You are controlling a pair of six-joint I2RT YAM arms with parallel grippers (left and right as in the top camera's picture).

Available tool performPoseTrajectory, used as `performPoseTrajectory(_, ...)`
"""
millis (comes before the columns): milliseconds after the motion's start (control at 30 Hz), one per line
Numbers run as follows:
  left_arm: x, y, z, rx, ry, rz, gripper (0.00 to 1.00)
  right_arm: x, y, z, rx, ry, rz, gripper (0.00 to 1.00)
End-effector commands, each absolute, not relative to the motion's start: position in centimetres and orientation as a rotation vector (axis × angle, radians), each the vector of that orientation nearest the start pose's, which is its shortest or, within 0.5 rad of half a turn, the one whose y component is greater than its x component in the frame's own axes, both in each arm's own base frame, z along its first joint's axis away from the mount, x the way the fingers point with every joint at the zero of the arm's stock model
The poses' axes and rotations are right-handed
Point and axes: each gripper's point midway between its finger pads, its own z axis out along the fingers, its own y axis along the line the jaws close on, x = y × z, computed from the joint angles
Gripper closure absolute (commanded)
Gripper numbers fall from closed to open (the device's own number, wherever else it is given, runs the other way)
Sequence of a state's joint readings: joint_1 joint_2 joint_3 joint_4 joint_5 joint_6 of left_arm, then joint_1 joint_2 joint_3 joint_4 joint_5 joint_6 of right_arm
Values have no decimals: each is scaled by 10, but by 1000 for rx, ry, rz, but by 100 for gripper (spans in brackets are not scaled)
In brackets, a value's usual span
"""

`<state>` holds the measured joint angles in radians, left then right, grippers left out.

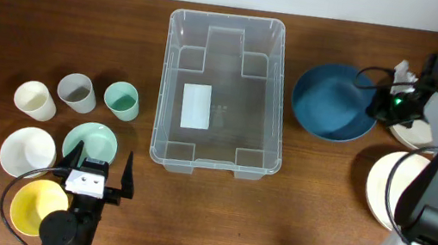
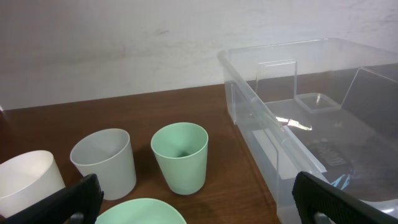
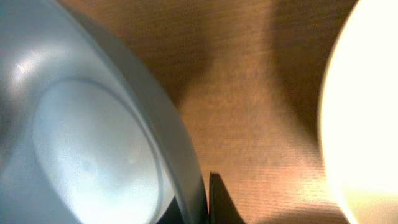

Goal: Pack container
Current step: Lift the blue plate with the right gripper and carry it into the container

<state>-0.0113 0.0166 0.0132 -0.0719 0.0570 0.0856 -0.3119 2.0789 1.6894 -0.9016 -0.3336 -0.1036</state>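
The clear plastic container [image 1: 219, 92] stands empty in the middle of the table, a white label on its bottom; its near corner shows in the left wrist view [image 2: 298, 118]. My right gripper [image 1: 376, 101] is shut on the right rim of a blue bowl [image 1: 334, 100]. In the right wrist view the bowl's rim [image 3: 180, 155] sits between the fingers [image 3: 202, 199]. My left gripper [image 1: 100, 164] is open and empty, raised well over a mint bowl [image 1: 88, 136], its fingers [image 2: 199, 205] spread wide.
Cream [image 1: 35, 100], grey [image 1: 77, 93] and mint [image 1: 121, 100] cups stand left of the container. A white bowl [image 1: 27, 151] and a yellow bowl [image 1: 37, 206] lie at front left. A white plate [image 1: 387, 189] and a cream dish [image 1: 409, 133] lie at right.
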Motion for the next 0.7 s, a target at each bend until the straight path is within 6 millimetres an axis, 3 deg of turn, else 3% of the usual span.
performPoseTrajectory(0,246,-16,156,142,1644,-2,0,471,-89,175,176,2578,333,96)
performPoseTrajectory(100,246,-16,156,142,1644,-2,0,466,-76,227,120,2475,387,96)
performPoseTrajectory(133,246,-16,156,142,1644,-3,0,461,-61,260,64,2399,431,96)
performPoseTrajectory(167,246,-16,156,142,1644,-2,0,456,-52,278,30,2360,438,96)
performPoseTrajectory(267,246,-16,156,142,1644,-2,0,443,-23,315,-64,2287,422,96)
performPoseTrajectory(300,246,-16,156,142,1644,-2,0,437,0,331,-131,2256,390,96)
performPoseTrajectory(400,246,-16,156,142,1644,-2,0,432,54,338,-255,2251,326,96)
performPoseTrajectory(467,246,-16,156,142,1644,-2,0,435,80,333,-282,2262,298,96)
performPoseTrajectory(500,246,-16,156,142,1644,-2,0,440,105,328,-328,2254,255,96)
performPoseTrajectory(667,246,-16,156,142,1644,-2,0,472,152,311,-319,2204,134,96)
